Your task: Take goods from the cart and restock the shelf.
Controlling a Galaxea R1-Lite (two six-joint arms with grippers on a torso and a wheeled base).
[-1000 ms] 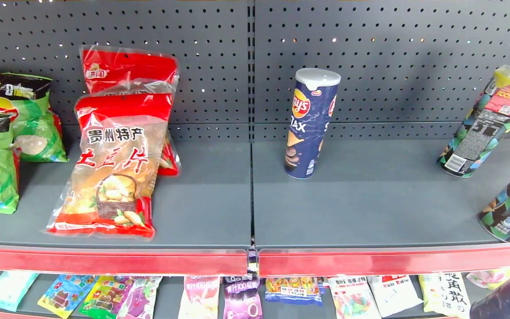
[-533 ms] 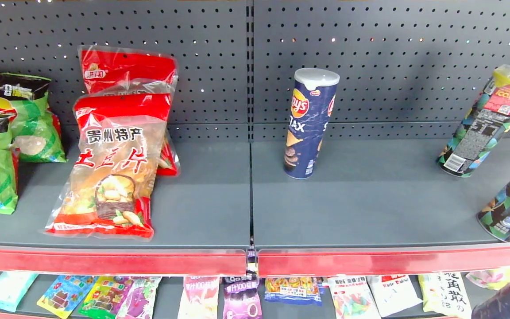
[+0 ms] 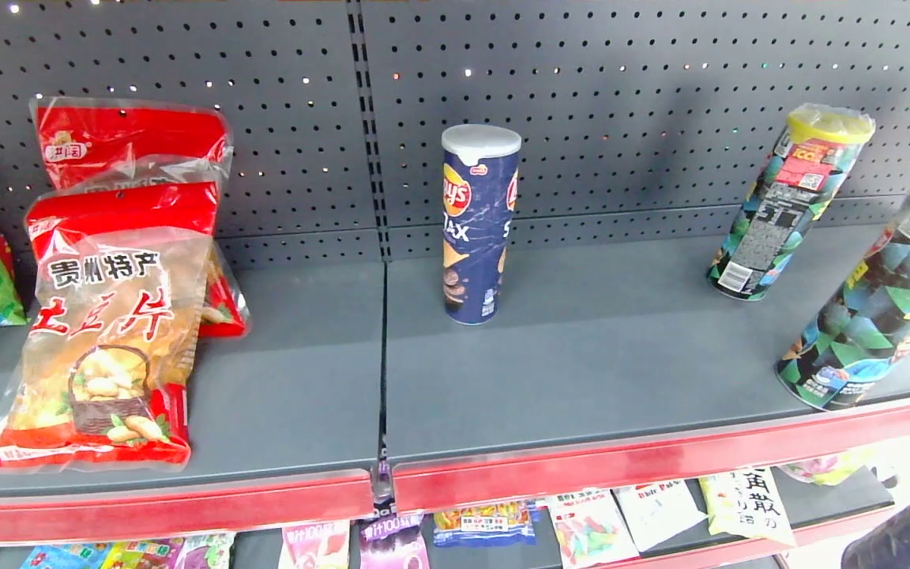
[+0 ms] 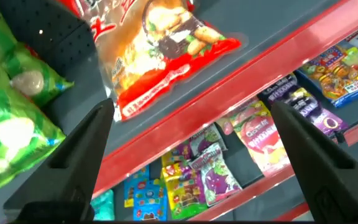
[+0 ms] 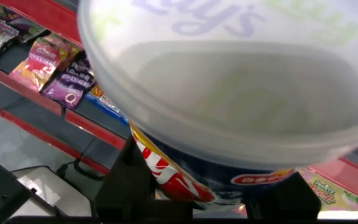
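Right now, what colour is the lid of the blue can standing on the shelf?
White; the lid shows best in the head view.

Your shelf (image 3: 581,356) is smooth, matt grey painted metal. The back panel (image 3: 621,118) behind the blue canister (image 3: 477,229) is perforated sheet in the same finish, and the front strip (image 3: 660,458) below that canister is glossy red plastic. The blue canister has a lightly glossy printed body and a frosted plastic lid (image 3: 480,142); left of it the red bags (image 3: 99,340) are crinkly, shiny clear film, and right of it the patterned tubes (image 3: 787,201) wear glossy wrap under yellow plastic lids. The held canister (image 5: 229,93) in your right hand (image 5: 201,186) has a frosted, translucent plastic lid, and your left hand (image 4: 191,109) has matt black fingers (image 4: 79,168).
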